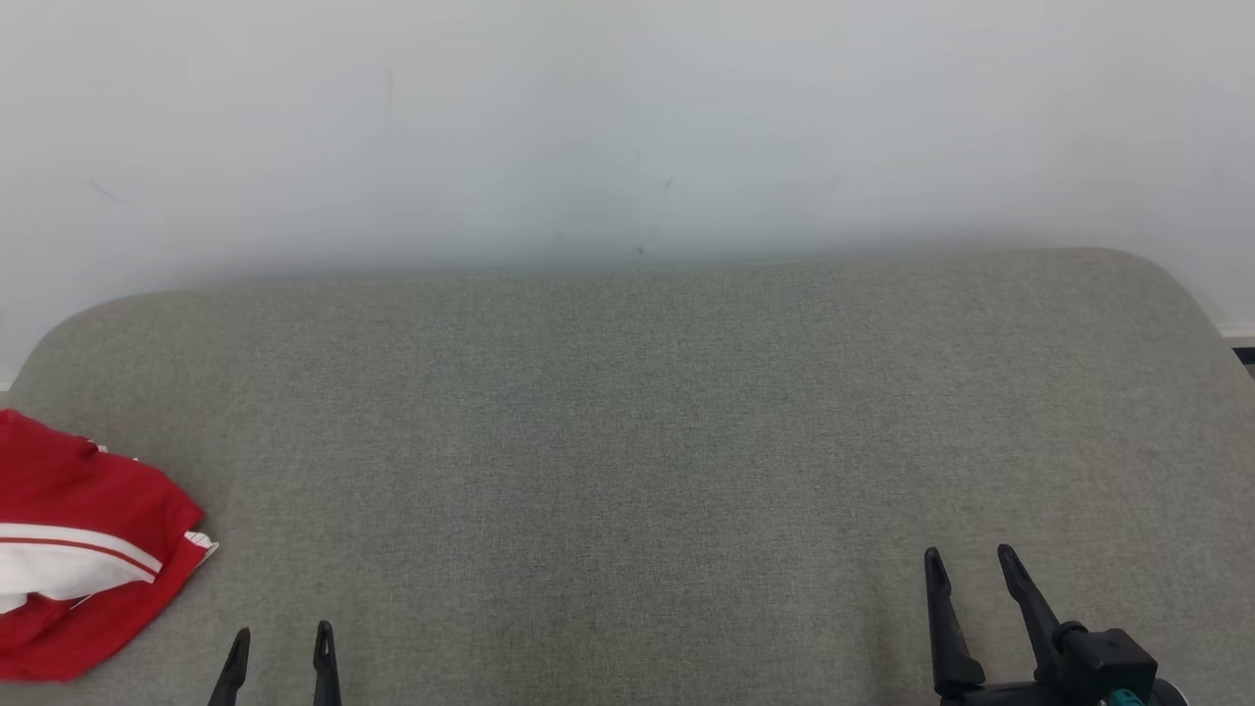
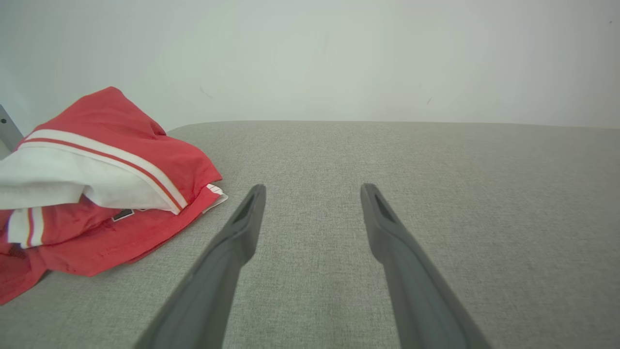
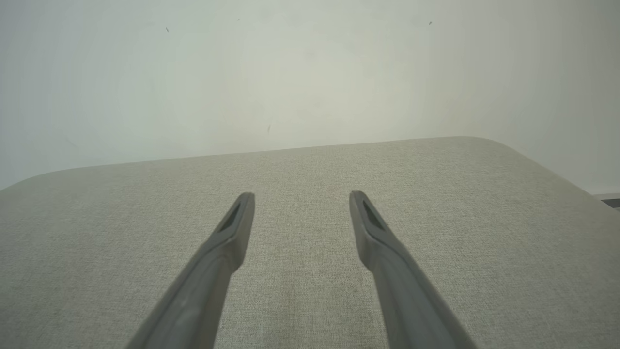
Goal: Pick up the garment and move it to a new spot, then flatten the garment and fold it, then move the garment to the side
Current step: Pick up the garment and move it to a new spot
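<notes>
Red cloth with a broad white band, the garment point(image 1: 78, 549) lies bunched at the 9 o'clock edge of the grey fabric-covered counter point(image 1: 627, 441) in the head view, and the picture's edge cuts part of it off. The rest of the counter stretches bare toward the pale wall point(image 1: 627, 118) at 12 o'clock.

Both pincers are spread wide and hold nothing. The left pincer point(image 1: 282, 635) hovers near the garment, with the heap at about 10 o'clock from its tips and a strip of bare counter between them. The right pincer point(image 1: 970, 554) sits well apart at 5 o'clock of the head view.

The garment looks loosely heaped rather than squarely folded, so I judge the first step, the pick-up, is in hand and not yet started. The next move calls for swinging the left pincer toward 10 o'clock and lowering it onto a raised ridge of cloth. It should close on several layers together so the heap lifts as one.

In the left wrist view the garment point(image 2: 97, 194) is wider than it is tall. Its white band, edged by a thin red stripe, runs from 10 o'clock down to 4 o'clock. A corner with a small white tag points toward 3 o'clock, at the left pincer point(image 2: 314, 189). Its true long axis I cannot tell while it stays crumpled. The right pincer point(image 3: 301, 195) faces only bare counter.
</notes>
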